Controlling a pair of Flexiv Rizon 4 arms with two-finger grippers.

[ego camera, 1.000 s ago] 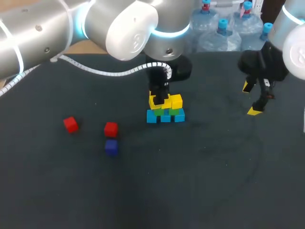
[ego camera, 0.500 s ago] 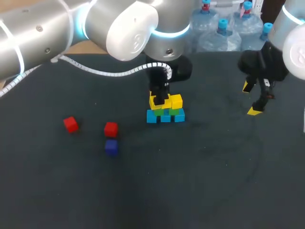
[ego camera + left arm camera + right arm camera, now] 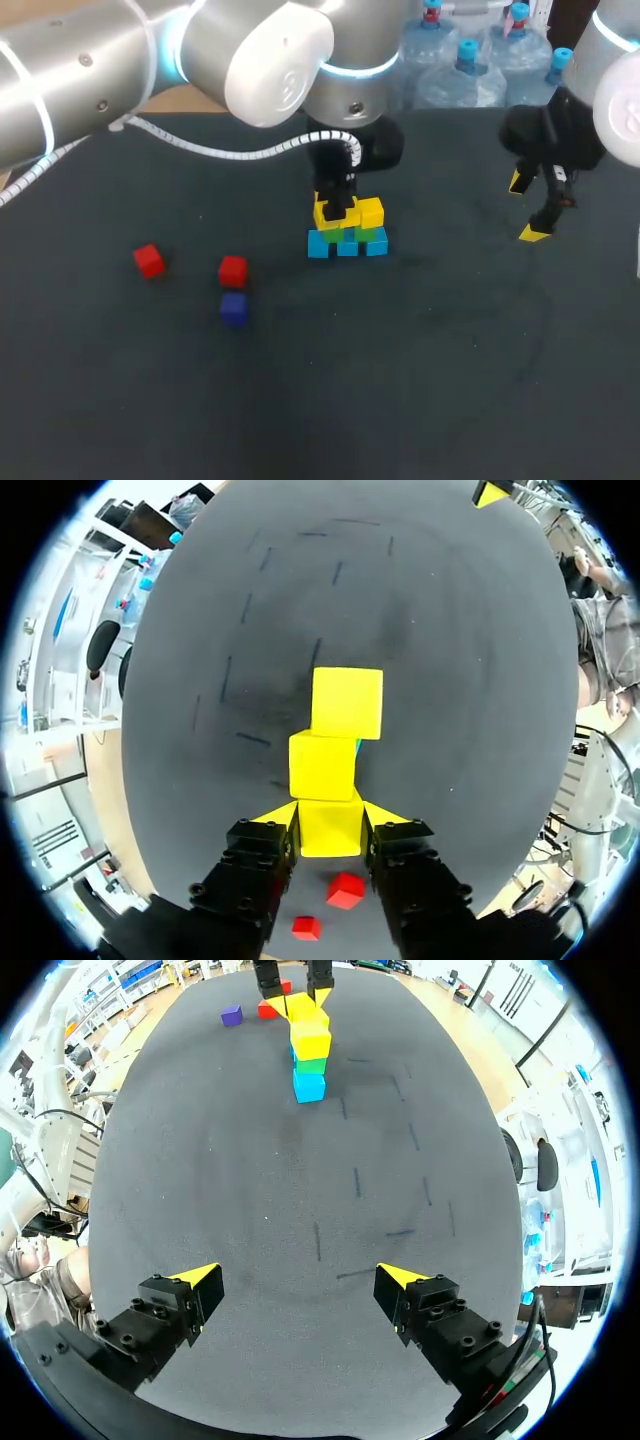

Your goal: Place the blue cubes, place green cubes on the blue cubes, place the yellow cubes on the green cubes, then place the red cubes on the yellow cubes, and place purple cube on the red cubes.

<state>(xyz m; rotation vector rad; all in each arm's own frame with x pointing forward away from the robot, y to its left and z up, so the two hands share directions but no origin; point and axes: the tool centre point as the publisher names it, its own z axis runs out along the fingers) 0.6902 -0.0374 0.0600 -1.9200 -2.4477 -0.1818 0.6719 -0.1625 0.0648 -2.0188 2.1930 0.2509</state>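
The left claw (image 3: 332, 817) is clamping a yellow cube (image 3: 330, 830), one yellow-tipped finger pressing on each side of it. It is holding the cube at the near end of the stack's top row. Straight ahead of the claw, two more yellow cubes (image 3: 322, 765) are lying in line. The row's long axis is therefore running away from the claw, with the fingers closing across it. That is making three yellow cubes in all.

Under them the green cubes (image 3: 371, 235) are showing only in part. I am counting two, and the claw may be hiding a third. Three blue cubes (image 3: 347, 247) are sitting at the bottom, side by side on the worktop (image 3: 430, 350).

The coming move is, I am judging, turning on the red cubes (image 3: 233, 270). Two of them are lying loose on the worktop, well apart from the stack and on the left arm's side. In the left wrist view they are showing behind the fingers, not ahead of them. The left arm is the nearer one, and it is going to have to let go and back away from the row to reach them. One purple cube (image 3: 234, 309) is sitting just beside the nearer red one.

Farthest off, the right claw (image 3: 300, 1280) is hanging over bare worktop with its fingers wide apart, gripping nothing, well apart from the stack.
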